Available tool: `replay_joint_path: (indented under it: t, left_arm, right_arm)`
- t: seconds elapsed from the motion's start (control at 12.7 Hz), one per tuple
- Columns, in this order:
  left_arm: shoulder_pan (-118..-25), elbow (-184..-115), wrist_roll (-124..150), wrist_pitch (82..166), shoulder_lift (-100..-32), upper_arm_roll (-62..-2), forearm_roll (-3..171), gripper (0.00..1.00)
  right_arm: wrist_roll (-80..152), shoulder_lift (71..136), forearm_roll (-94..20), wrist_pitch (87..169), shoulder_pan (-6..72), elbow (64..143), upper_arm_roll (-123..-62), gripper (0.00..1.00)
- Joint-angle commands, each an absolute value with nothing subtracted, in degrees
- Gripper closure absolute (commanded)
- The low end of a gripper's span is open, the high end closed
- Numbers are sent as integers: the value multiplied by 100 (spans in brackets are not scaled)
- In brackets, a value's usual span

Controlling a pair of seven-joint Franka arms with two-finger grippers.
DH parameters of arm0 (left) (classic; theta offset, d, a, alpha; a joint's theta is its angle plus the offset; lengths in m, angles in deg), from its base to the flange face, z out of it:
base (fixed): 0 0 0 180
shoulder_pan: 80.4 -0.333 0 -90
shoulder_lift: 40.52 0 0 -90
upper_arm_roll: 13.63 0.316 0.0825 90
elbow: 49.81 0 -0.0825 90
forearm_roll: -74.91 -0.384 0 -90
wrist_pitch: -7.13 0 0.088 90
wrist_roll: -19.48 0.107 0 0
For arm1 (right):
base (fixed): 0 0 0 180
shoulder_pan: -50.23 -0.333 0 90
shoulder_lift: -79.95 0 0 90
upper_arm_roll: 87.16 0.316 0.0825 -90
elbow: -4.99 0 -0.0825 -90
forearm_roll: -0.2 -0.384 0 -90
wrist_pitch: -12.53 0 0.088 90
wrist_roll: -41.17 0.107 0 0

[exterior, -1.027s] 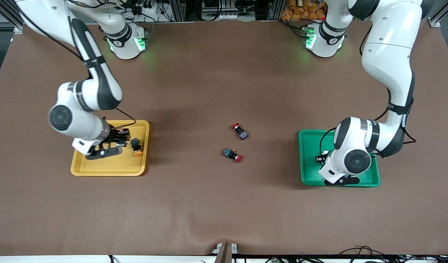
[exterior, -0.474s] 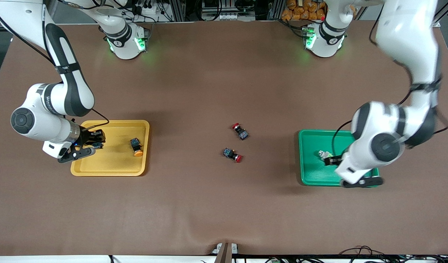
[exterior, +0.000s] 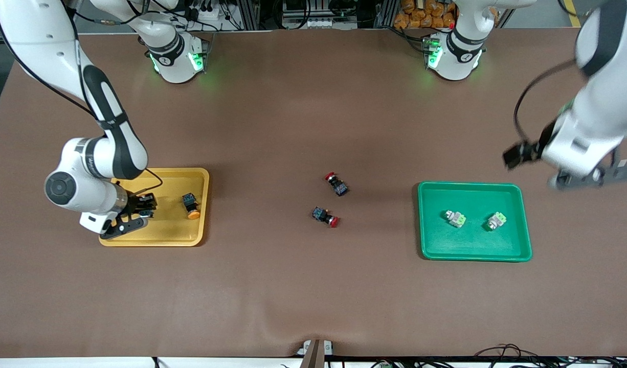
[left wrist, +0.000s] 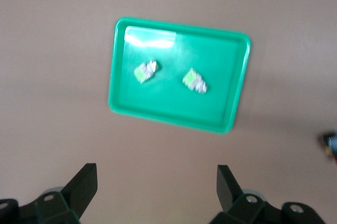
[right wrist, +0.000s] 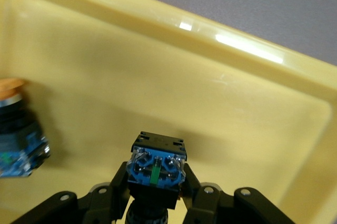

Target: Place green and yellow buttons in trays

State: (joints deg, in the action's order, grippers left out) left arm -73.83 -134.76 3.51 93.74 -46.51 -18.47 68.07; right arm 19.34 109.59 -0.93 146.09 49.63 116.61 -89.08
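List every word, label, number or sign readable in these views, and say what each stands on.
None can be read.
Right arm: dark lettering on the wrist ring, too small to read.
Arm bases: a round mark on each, unreadable.
Button in the right hand: blue end with a green strip, no legible text.
Green tray, yellow tray: no markings.

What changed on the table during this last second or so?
The left claw let go of a green-capped button in the green tray and rose away, open. Two green-capped buttons now lie there. The right claw, shut on a yellow-capped button, shifted over the yellow tray. The other yellow-capped button and both red-capped buttons stayed put.
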Motion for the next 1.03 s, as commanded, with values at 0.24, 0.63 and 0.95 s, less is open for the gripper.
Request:
replay_joint_path:
  t: [0.24, 0.63, 0.95]
  left_arm:
    - [-7424, -13762, 1972, 8466, -3763, -1715, 6911, 0]
    - [-7557, -13709, 2221, 8324, -3674, -1319, 7535, 0]
    - [-7618, -13761, 2160, 8413, -3683, -1310, 7465, 0]
  right_arm:
    - [1850, 11291, 3, 15025, 5005, 11555, -8857, 100]
    - [1586, 11099, -24, 14746, 5049, 11573, -8822, 0]
    - [1569, 10746, -15, 12581, 5005, 10339, -8822, 0]
